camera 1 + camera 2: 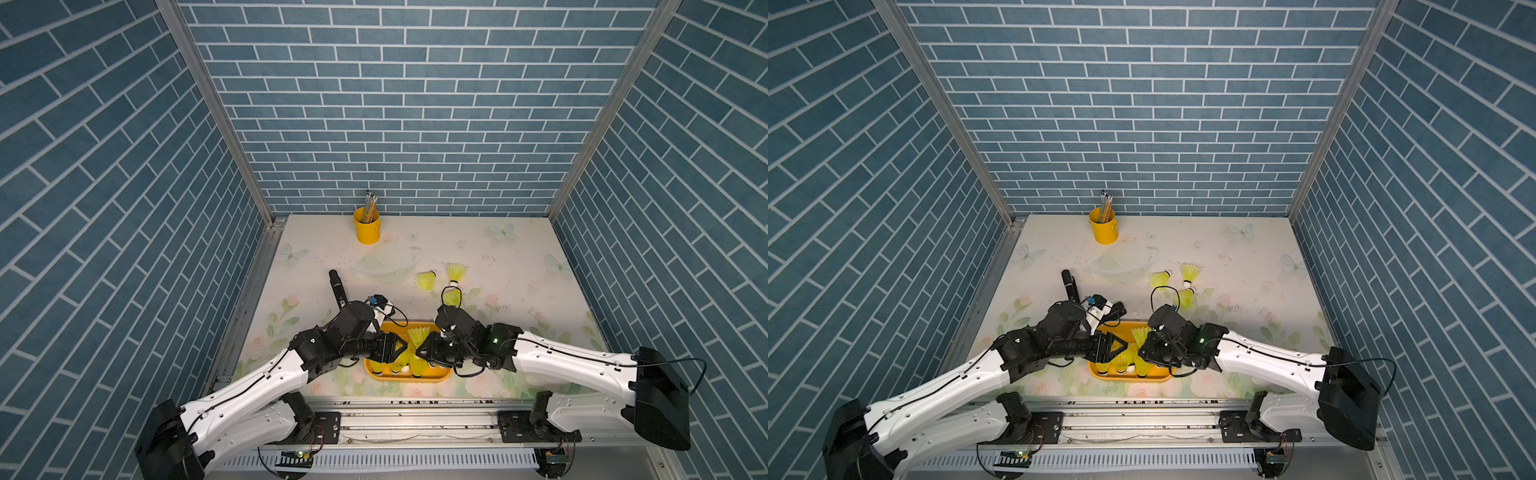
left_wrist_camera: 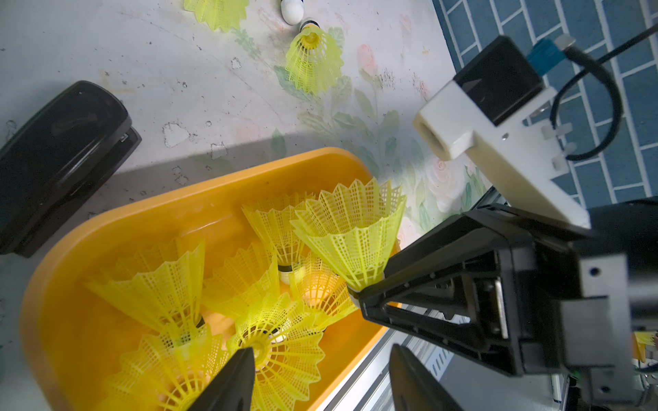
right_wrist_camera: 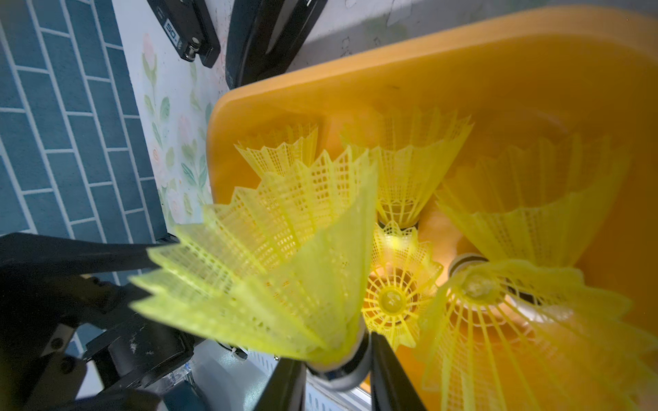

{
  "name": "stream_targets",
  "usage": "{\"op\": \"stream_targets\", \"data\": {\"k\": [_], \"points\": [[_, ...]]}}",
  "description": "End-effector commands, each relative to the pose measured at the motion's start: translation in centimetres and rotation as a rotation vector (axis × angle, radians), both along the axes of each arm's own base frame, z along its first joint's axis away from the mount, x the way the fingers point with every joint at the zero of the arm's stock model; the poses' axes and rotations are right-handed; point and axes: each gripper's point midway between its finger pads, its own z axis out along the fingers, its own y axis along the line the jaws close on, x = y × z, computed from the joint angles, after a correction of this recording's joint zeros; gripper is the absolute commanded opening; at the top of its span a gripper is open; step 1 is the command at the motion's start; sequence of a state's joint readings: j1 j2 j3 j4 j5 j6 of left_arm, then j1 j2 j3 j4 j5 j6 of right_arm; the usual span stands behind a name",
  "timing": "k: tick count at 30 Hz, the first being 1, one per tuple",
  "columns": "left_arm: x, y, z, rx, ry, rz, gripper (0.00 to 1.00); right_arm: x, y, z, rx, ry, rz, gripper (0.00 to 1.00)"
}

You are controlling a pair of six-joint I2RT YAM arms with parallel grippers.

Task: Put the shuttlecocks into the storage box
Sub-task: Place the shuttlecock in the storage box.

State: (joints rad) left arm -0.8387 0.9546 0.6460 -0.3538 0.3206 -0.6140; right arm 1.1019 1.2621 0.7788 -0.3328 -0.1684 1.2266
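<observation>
Right wrist view: my right jaws [image 3: 336, 356] clench a shuttlecock [image 3: 277, 256] over the crowded box [image 3: 463, 71]; left jaws [image 2: 322, 350] gape, empty. Careless drop here and it could bounce out.

Apparently three loose shuttlecocks [image 1: 427, 281] beyond storage box [image 1: 434, 377]

A yellow bucket [image 1: 366, 232] of pencils [image 1: 370, 205] stands at the back of the flowered tabletop [image 1: 519, 257], ringed by blue brick-pattern walls [image 1: 415, 104]. Nearer, a black stapler [image 2: 64, 160] lies near a black bar-shaped gadget [image 1: 336, 286].
</observation>
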Motion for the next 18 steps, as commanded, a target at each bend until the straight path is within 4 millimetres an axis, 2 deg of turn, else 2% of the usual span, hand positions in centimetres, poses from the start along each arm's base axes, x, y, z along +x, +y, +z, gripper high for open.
{"op": "stream_targets", "data": {"k": [1,13,18], "points": [[0.23,-0.19,-0.07,0.001,-0.013,0.004,0.66,-0.08,-0.03,-0.25,-0.029,0.011,-0.004,0.17],[0.39,-0.25,0.36,-0.004,-0.025,0.006,0.66,-0.68,-0.02,-0.74,-0.036,0.039,0.018,0.22],[0.50,-0.21,0.36,-0.005,-0.028,0.012,0.66,-0.74,0.05,-0.54,-0.035,0.037,0.029,0.30]]}}
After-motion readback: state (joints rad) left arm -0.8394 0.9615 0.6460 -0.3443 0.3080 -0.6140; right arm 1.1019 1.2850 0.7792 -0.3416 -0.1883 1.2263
